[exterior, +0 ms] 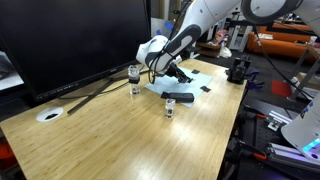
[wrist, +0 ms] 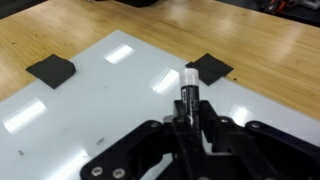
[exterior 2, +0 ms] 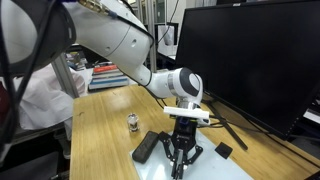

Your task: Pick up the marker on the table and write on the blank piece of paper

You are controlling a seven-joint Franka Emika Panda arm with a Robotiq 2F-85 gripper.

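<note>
- As I look through the wrist view, the gripper (wrist: 188, 128) is clamped tight on the marker (wrist: 188, 92), a thin dark stick that juts out from between the fingers with its pale end leading.
- That end sits over the blank piece of paper (wrist: 110, 95), near the corner held by a black tape piece (wrist: 210, 67). I cannot tell whether it touches the sheet.
- Another black tape piece (wrist: 50, 70) holds the other side of that corner of the paper to the light-wood desk (wrist: 270, 50).
- In both exterior views the arm (exterior: 185, 40) leans down over the paper.
- A flat black block (exterior 2: 146, 147) lies at the paper's edge.
- One small jar (exterior: 170, 106) stands near the paper, and a second small jar (exterior: 134, 78) stands beside it.
- A white disc (exterior: 48, 115) lies well apart from the paper, below a large dark monitor (exterior: 70, 40).
</note>
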